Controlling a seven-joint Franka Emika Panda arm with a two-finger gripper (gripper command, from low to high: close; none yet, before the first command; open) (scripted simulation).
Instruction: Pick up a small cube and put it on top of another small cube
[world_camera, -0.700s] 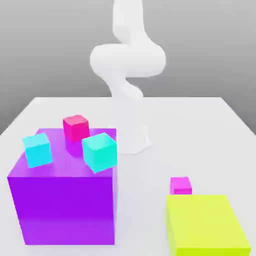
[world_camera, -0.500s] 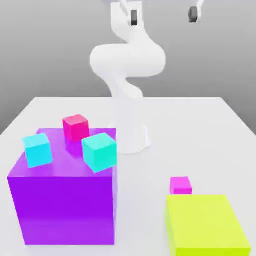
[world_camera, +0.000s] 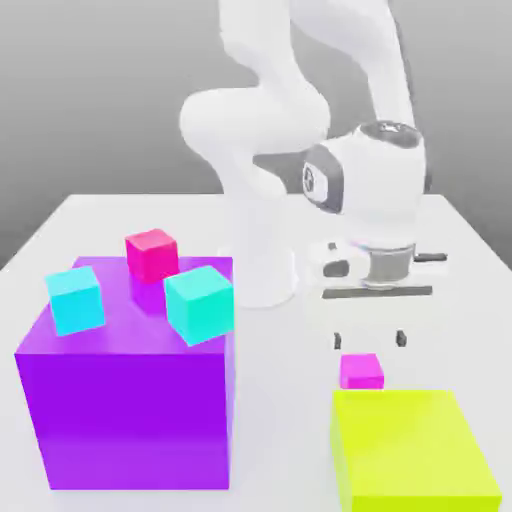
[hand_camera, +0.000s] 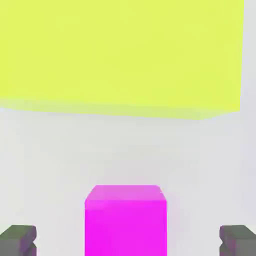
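Down from the upper edge of the exterior view, where just its tips showed in the earlier frame, the claw (world_camera: 369, 340) has come to hang just above the magenta cube (world_camera: 361, 371). That cube has not moved: it sits on the worktop (world_camera: 290, 420), near the yellow-green block and, in the exterior view, just behind it. Its sides are free, and the claw's two fingers (hand_camera: 19, 240) stand wide apart, one to either side of the cube in the hand view, neither touching it.

The yellow-green block (world_camera: 415, 445) is the landmark here. It is low, flat-topped and bare on top. Well apart from it, toward the exterior view's left, stands the purple block (world_camera: 125, 420), taller than the yellow-green one. In the exterior view three small cubes appear over the purple block's top: a blue cube (world_camera: 75, 301) on the side farthest from the yellow-green block, a turquoise cube (world_camera: 200, 305) on the side nearest it, and a crimson cube (world_camera: 152, 256) behind and between those two. The white arm (world_camera: 255, 120) rises behind both blocks and bends over toward the magenta cube.
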